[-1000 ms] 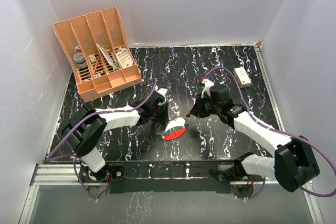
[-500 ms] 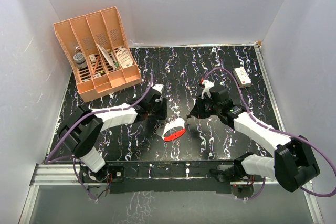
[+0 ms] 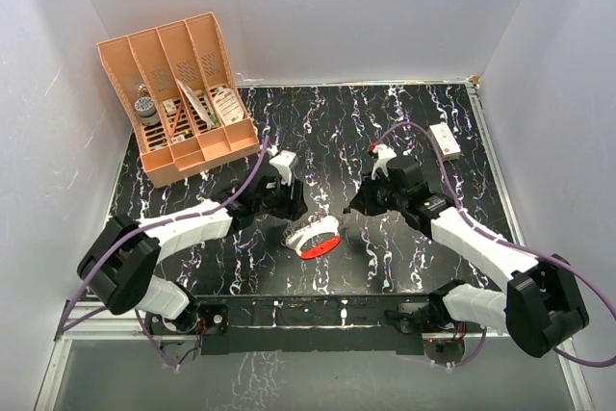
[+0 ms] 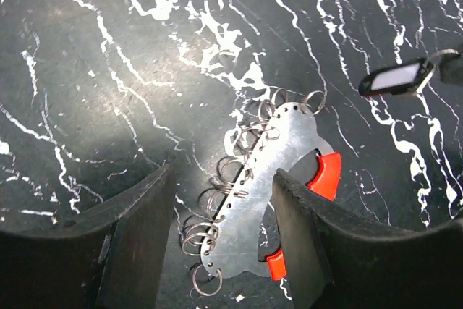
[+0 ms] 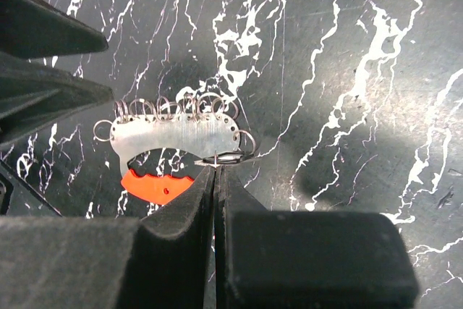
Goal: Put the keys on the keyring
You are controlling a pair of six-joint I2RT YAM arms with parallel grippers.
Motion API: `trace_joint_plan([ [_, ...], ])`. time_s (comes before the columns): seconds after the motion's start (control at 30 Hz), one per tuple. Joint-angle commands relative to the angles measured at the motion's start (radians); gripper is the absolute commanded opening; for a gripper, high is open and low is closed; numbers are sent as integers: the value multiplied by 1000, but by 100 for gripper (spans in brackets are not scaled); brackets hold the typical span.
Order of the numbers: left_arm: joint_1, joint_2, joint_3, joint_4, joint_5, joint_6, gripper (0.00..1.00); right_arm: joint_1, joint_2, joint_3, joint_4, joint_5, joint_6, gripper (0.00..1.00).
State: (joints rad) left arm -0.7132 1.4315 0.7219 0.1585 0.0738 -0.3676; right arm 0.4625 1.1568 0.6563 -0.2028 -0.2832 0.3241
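Observation:
The keyring (image 4: 264, 179), a flat metal plate with several wire rings along one edge and a red crescent (image 4: 327, 176), lies flat on the black marbled table. In the top view the keyring (image 3: 316, 236) is at the table's near middle. My left gripper (image 4: 223, 182) hovers open over it, one finger on each side, touching nothing. A small dark key tag with a pale middle (image 4: 396, 77) hangs just right of the plate. My right gripper (image 5: 217, 168) is shut on its thin wire loop (image 5: 228, 157), just off the plate's end. In the top view the right gripper (image 3: 351, 207) sits right of the keyring.
An orange desk organizer (image 3: 178, 93) with small items stands at the back left. A small white box with a red mark (image 3: 444, 140) lies at the back right. White walls enclose the table on three sides.
My left gripper has opened, let go of the keyring and drawn back up and to the left. The keyring now lies flat. The right arm has barely moved.

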Motion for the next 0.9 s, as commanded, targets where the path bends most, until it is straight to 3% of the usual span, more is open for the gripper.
trace_joint_plan([
  [0.0,-7,15,55,-8,99,101,55,-4,-46,43,93,56,23,0],
  [0.27,-53,180,168,-80,117,144,54,-6,-50,90,67,85,0,0],
  [0.5,-65,233,197,-127,113,140,53,-18,-90,82,41,111,-14,0],
  [0.87,-65,273,173,-67,117,107,38,-27,-103,63,37,106,-14,0],
])
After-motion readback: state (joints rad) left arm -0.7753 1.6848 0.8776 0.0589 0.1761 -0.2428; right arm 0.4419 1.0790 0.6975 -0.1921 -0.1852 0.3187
